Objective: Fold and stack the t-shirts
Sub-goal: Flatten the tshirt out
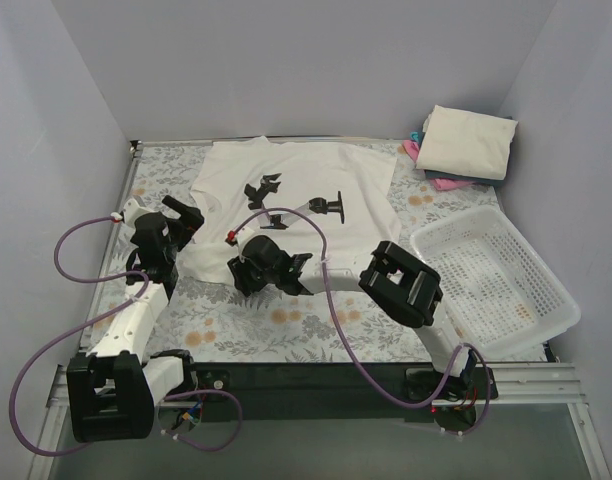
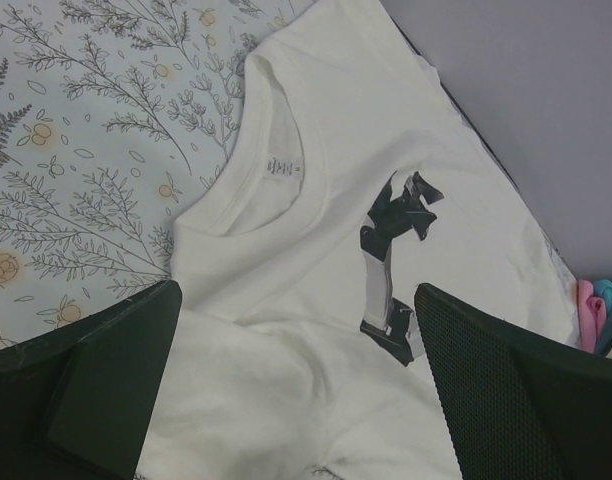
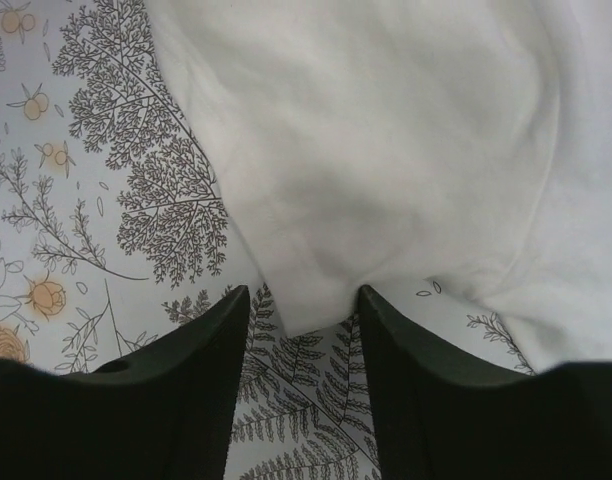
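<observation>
A white t-shirt (image 1: 296, 195) with a dark chest print lies spread on the floral table at the back middle. My left gripper (image 1: 183, 225) is open at the shirt's left edge. In the left wrist view its fingers (image 2: 106, 385) straddle rumpled cloth just below the collar (image 2: 251, 175), next to the print (image 2: 391, 265). My right gripper (image 1: 248, 265) is open at the shirt's near edge. In the right wrist view a corner of the shirt (image 3: 311, 290) lies between the two fingertips (image 3: 216, 340), not pinched. A stack of folded shirts (image 1: 466, 140), cream over pink and blue, sits at the back right.
A white plastic lattice basket (image 1: 496, 280) stands at the right, beside the right arm. The table is covered with a floral cloth (image 1: 286, 320). Grey walls close the left, back and right sides. The folded stack's pink and blue edges (image 2: 598, 310) show in the left wrist view.
</observation>
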You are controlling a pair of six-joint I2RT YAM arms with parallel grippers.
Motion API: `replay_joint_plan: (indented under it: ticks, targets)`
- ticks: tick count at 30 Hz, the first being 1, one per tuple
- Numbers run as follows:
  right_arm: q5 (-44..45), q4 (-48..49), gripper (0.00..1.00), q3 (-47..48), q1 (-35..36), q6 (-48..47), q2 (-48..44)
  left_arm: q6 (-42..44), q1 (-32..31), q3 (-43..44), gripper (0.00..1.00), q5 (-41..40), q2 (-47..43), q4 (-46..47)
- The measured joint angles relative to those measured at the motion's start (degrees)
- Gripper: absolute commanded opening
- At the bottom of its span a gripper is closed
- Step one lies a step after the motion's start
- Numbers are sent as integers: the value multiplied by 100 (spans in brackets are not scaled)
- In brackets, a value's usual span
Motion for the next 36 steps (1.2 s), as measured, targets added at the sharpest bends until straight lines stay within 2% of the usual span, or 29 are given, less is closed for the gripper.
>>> replay_joint_plan:
  ticks: [1, 2, 5, 7, 12, 19, 28, 36]
  targets:
    - [44, -42, 36, 55, 15, -24, 31, 0, 0, 0, 95, 4, 0, 0]
    - [114, -79, 25, 116, 28, -35, 72, 0, 0, 0, 96, 13, 0, -2]
    - [284, -249, 7, 330, 74, -90, 197, 0, 0, 0, 96, 24, 0, -2]
    - [369, -361, 1, 382, 98, -107, 212, 2, 0, 0, 96, 26, -4, -2]
    - [518, -387, 1, 352, 136, -144, 192, 7, 0, 0, 96, 26, -22, -2]
    - [507, -487, 1, -557, 142, -415, -514, 63, 0, 0, 96, 44, -26, -2]
    - [-304, -509, 1, -1167, 160, -522, -964, 127, 0, 0, 96, 146, 184, 2]
    - [-629, -518, 1, -1628, 363, -520, -1325, 129, 0, 4, 96, 205, 608, 63]
